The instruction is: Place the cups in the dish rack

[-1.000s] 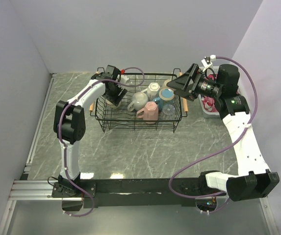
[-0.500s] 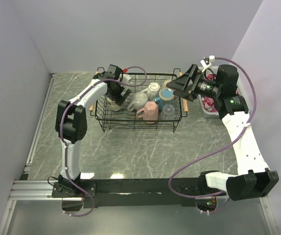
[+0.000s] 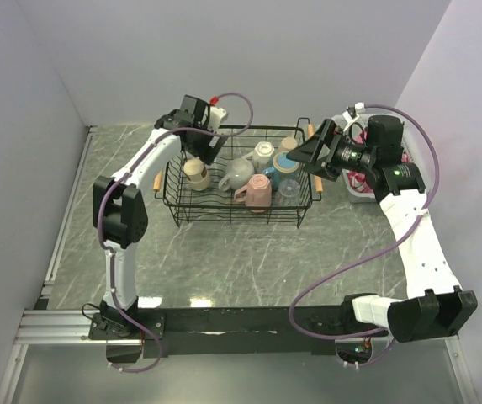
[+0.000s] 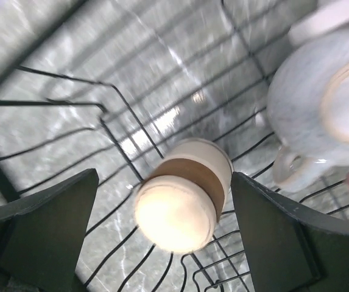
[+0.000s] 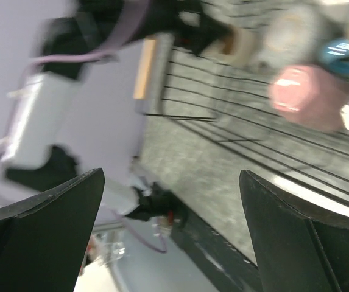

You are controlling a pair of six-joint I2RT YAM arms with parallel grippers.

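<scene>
The black wire dish rack (image 3: pixel 232 220) holds a tan cup (image 3: pixel 195 174) at its left end, a grey-white mug (image 3: pixel 236 174), a white mug (image 3: pixel 262 153), a pink mug (image 3: pixel 257 192), a blue mug (image 3: pixel 287 162) and a clear glass (image 3: pixel 289 188). My left gripper (image 3: pixel 200 150) is open and empty, hovering above the tan cup. In the left wrist view the tan cup (image 4: pixel 183 194) lies on the rack's wires between my spread fingers (image 4: pixel 40 231), next to the grey-white mug (image 4: pixel 320 103). My right gripper (image 3: pixel 305 153) is open and empty over the rack's right end.
A white basket with pink cloth (image 3: pixel 357 181) stands right of the rack, under the right arm. The rack's wooden handles (image 3: pixel 157 181) stick out at both ends. The blurred right wrist view shows the pink mug (image 5: pixel 305 97) and the left arm (image 5: pixel 40 115).
My left gripper has let go of the tan cup and risen out of the rack; the cup now rests in the rack's left end. The right gripper has shifted slightly.
</scene>
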